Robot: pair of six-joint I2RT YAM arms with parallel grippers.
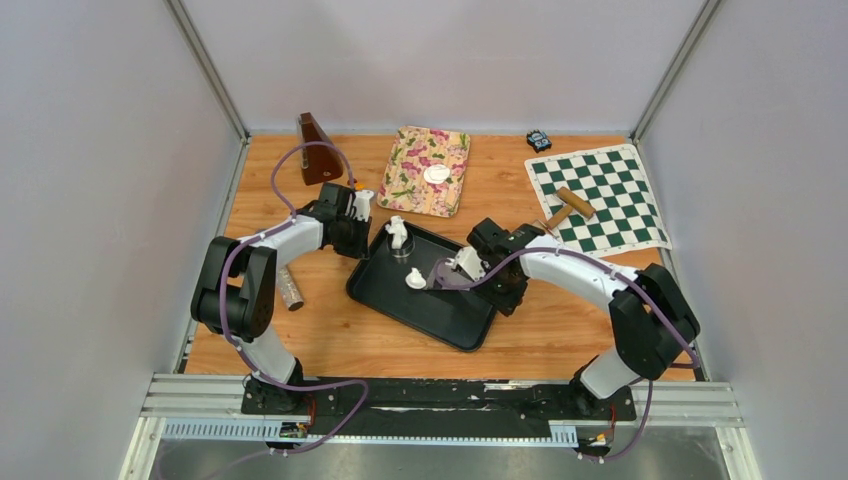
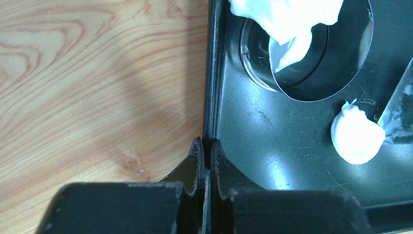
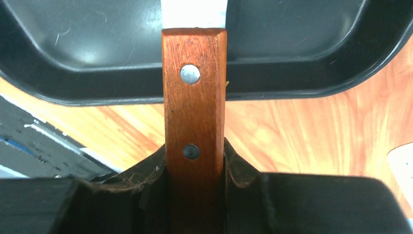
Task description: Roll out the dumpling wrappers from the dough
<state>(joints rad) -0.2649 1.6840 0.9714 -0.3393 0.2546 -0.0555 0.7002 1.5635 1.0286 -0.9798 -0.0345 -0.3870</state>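
A black tray (image 1: 455,325) lies mid-table. My left gripper (image 1: 362,243) (image 2: 206,146) is shut on the tray's left rim (image 2: 212,97). An irregular white dough lump (image 1: 398,233) (image 2: 287,19) drapes over a metal ring cutter (image 2: 311,68) in the tray. A small dough lump (image 1: 415,280) (image 2: 357,136) lies beside the scraper blade (image 2: 399,112). My right gripper (image 1: 468,268) (image 3: 195,151) is shut on the scraper's wooden handle (image 3: 195,97), its blade over the tray (image 3: 122,48). One round white dumpling wrapper (image 1: 437,174) rests on a floral mat (image 1: 415,190) behind.
A green chequered mat (image 1: 610,190) at the back right carries a wooden rolling pin (image 1: 568,207). A brown wedge-shaped object (image 1: 318,148) stands at the back left. A small black item (image 1: 539,140) sits by the back wall. A cylinder (image 1: 288,288) lies under my left arm.
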